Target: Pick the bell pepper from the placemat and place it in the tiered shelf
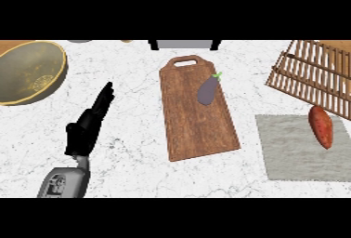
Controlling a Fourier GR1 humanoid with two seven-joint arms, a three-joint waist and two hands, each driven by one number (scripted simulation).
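White marble surface (130, 167) with a wooden cutting board (195, 121) in the middle, golden bowl (27, 72) far left, grey placemat (302, 153) and slatted wooden shelf (312, 74) on the right.

no readable text, labels or numbers

I see a long, tapered orange-red vegetable (321, 126) lying on its side along the upper right part of the grey woven placemat (295, 153), its pointed end toward me. It looks more like a sweet potato than a bell pepper. The slatted wooden tiered shelf (312, 74) stands just beyond it, tilted in my view.
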